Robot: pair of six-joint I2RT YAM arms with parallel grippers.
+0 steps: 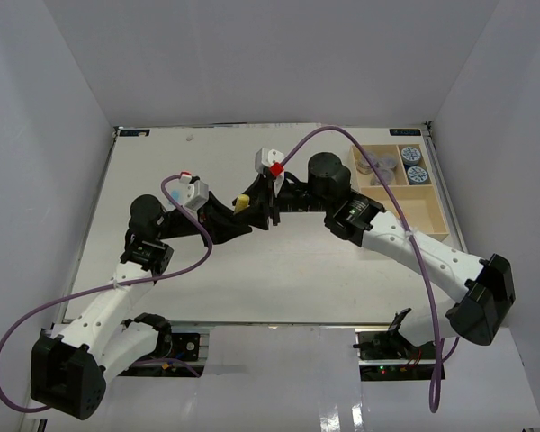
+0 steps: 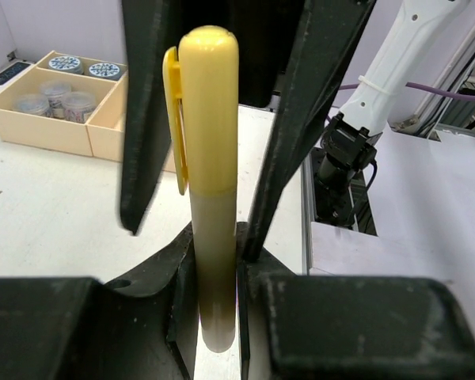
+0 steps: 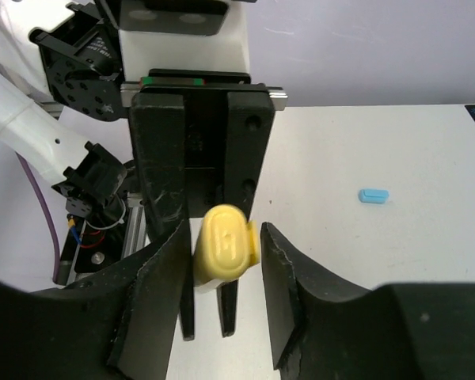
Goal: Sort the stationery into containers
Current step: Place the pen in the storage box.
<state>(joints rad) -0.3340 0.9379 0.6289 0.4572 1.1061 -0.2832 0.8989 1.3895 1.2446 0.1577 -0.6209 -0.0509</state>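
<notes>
Two grippers meet mid-table: left gripper (image 2: 222, 269) clamps our yellow marker (image 2: 210, 174) by its base; right gripper (image 3: 222, 261) brackets the cap, jaws apart, marker pointing lengthwise toward it.

White table (image 1: 279, 279), matte surface. A light wooden tray (image 1: 432, 216) sits on it at the far right corner, divided into compartments. A small blue piece (image 3: 373, 195) lies alone on the bare tabletop, seen in the right wrist view. A small pale item (image 1: 191, 139) lies near the far edge, left of centre.
</notes>
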